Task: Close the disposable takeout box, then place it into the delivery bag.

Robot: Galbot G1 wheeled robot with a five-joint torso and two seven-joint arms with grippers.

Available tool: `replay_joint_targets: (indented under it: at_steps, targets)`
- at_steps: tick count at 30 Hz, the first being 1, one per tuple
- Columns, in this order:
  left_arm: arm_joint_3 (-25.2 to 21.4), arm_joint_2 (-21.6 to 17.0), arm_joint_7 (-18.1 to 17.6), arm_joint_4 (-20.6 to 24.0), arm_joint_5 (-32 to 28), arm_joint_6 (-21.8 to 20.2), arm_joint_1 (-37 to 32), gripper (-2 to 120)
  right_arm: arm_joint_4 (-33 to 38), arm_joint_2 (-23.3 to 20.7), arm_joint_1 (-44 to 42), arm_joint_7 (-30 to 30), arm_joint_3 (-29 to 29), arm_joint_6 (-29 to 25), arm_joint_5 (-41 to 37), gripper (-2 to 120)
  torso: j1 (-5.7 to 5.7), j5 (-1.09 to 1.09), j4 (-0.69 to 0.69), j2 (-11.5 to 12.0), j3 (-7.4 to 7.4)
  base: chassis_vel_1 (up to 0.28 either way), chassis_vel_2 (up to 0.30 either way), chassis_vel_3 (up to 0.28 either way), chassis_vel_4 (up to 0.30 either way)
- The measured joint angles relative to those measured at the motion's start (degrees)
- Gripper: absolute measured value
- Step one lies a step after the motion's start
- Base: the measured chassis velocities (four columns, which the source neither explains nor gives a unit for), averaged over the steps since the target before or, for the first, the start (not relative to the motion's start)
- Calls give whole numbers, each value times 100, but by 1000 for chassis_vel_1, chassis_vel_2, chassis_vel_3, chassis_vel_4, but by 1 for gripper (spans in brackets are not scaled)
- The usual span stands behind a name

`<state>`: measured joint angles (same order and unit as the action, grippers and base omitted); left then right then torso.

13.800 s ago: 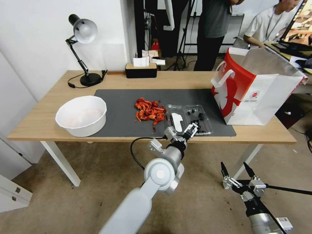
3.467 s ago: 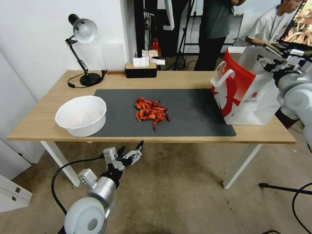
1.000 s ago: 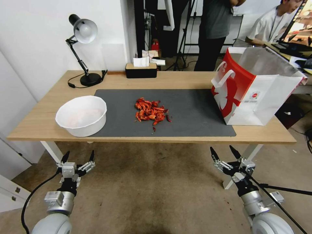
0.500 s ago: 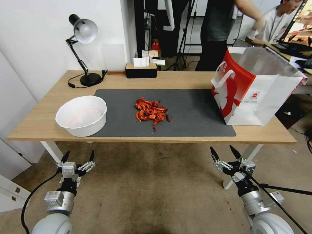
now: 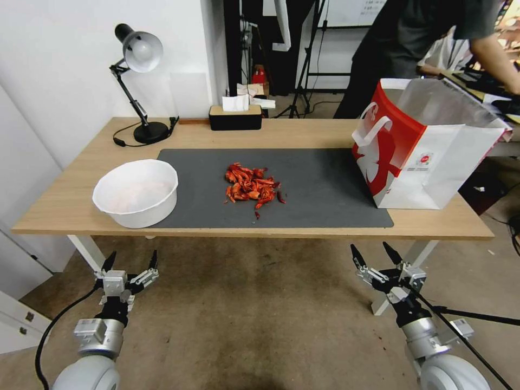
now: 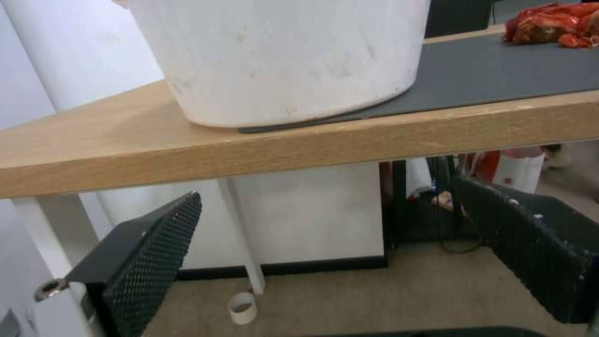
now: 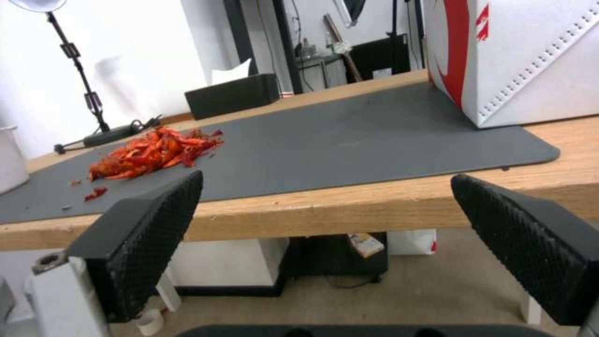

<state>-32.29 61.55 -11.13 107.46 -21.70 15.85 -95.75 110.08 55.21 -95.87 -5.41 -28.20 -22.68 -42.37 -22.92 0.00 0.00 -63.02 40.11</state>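
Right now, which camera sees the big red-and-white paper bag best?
The head view: the whole red-and-white paper bag stands open on the table. The right wrist view catches just its lower corner; the left wrist view faces the white bowl.

Bare grey mat (image 5: pixel 319 187) between red scraps (image 5: pixel 251 186) and delivery bag (image 5: pixel 420 149).
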Motion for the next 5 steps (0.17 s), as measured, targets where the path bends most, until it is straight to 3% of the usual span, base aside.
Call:
replay_joint_targets:
  at_steps: [5]
  targets:
    - [0,0,0,2,0,-1,0,100,2,0,0,0,0,1,0,100,0,0,0,0,0,0,0,0,0]
